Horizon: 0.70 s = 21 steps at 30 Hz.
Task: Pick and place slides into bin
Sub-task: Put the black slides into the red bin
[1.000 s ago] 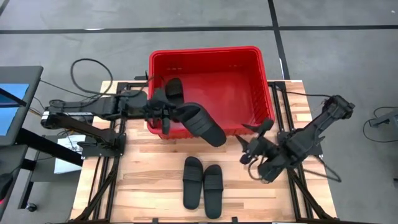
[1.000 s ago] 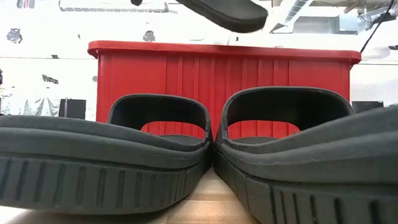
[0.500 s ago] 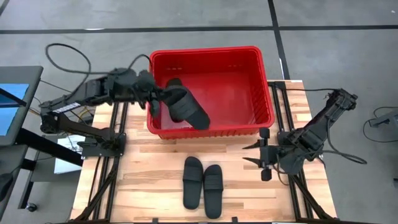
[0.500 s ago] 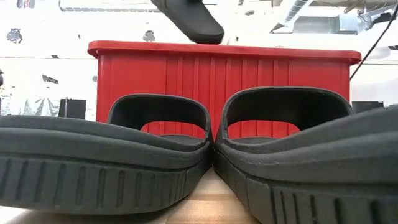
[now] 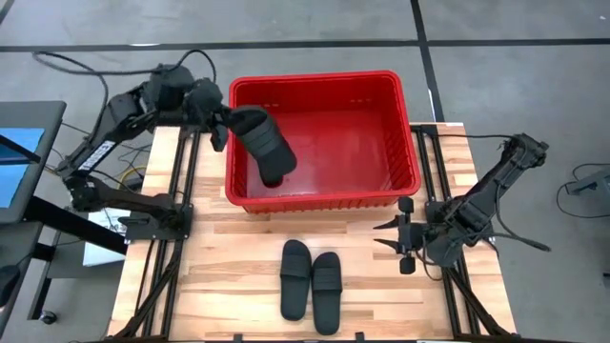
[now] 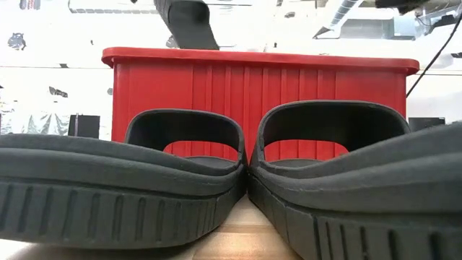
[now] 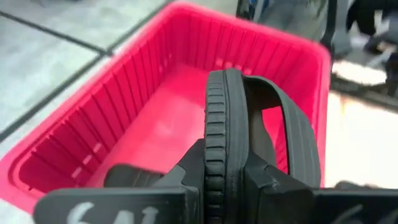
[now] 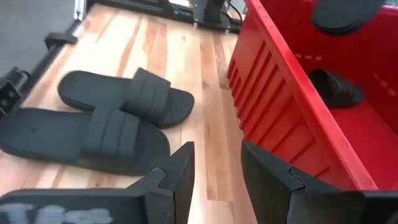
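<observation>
Left gripper [image 7: 225,171] clamping held slide [image 5: 264,143] by sole edge, dangling it over bin [image 5: 319,80] near left wall. Risk: releasing this close to wall, slide catching rim, tipping out.

Bin holding one slide [image 8: 336,87] already.

Pair [image 5: 311,283] waiting on table, near right gripper [image 5: 404,235], fingers parted, gripping nothing.
</observation>
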{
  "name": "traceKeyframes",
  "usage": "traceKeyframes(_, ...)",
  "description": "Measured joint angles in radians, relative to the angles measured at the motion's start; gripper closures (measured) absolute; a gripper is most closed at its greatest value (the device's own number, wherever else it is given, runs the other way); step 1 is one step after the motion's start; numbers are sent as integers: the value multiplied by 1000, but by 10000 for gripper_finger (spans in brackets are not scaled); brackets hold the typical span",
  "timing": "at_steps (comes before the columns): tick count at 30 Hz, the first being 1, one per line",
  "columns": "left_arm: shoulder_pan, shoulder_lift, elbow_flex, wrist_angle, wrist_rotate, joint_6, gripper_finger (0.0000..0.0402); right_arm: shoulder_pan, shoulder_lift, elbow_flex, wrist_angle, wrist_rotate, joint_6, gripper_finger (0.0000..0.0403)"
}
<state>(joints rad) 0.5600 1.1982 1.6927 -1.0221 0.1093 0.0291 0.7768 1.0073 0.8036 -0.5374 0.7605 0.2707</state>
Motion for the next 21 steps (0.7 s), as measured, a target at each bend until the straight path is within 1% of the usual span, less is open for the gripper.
traceKeyframes(3,54,63,26,-60,38,72,372,-22,0,-20,2,0,3,280)
traceKeyframes(7,120,157,72,-133,81,153,372,-60,0,-24,7,0,51,280)
traceKeyframes(12,192,284,185,-261,115,249,372,-91,0,-24,8,1,62,280)
traceKeyframes(16,219,361,244,-258,151,268,372,-123,0,-24,8,1,62,280)
traceKeyframes(21,245,398,266,-258,240,296,372,-163,0,-24,3,0,61,280)
